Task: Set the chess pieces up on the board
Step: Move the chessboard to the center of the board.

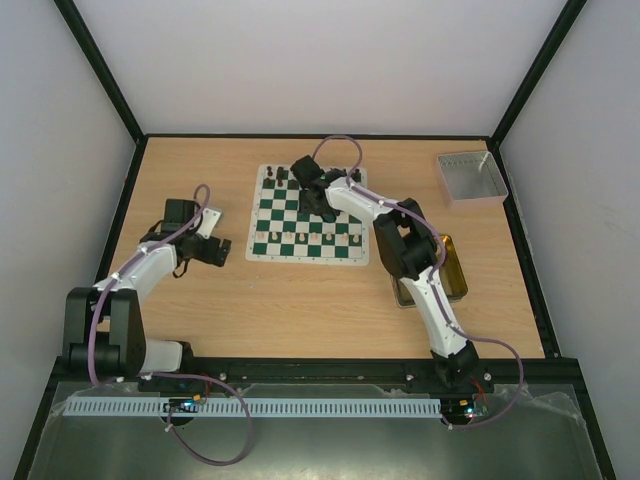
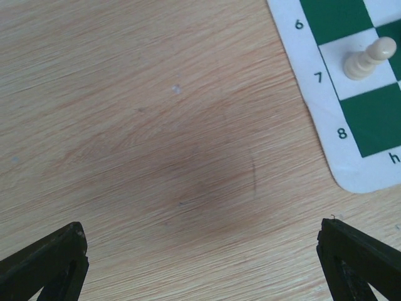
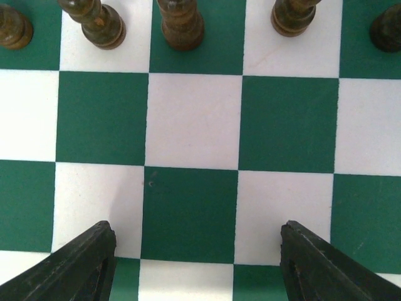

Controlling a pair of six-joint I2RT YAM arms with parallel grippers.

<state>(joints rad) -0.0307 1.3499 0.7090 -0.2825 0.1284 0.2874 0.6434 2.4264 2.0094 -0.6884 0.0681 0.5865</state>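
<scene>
A: Any writing to read?
B: Yes: 6, 7, 8 and h on the board [image 2: 301, 50] border.
A: And the grippers?
B: Both spread, empty. The left gripper [image 2: 203, 244] is over the wooden table [image 2: 156, 125], the right gripper [image 3: 197, 244] over squares near dark chess pieces [image 3: 180, 25]. White walls [image 1: 320, 60] stand around.

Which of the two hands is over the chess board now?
The right hand: squares of the board lie under it, dark pieces ahead. The left hand hangs over the wooden table beside it.

Bright, diffuse light fills all three views without glare. A faint, soft shadow darkens the table [image 2: 200, 188] in the left wrist view. The right wrist view's dark pieces [image 3: 182, 25] look slightly blurred.
</scene>
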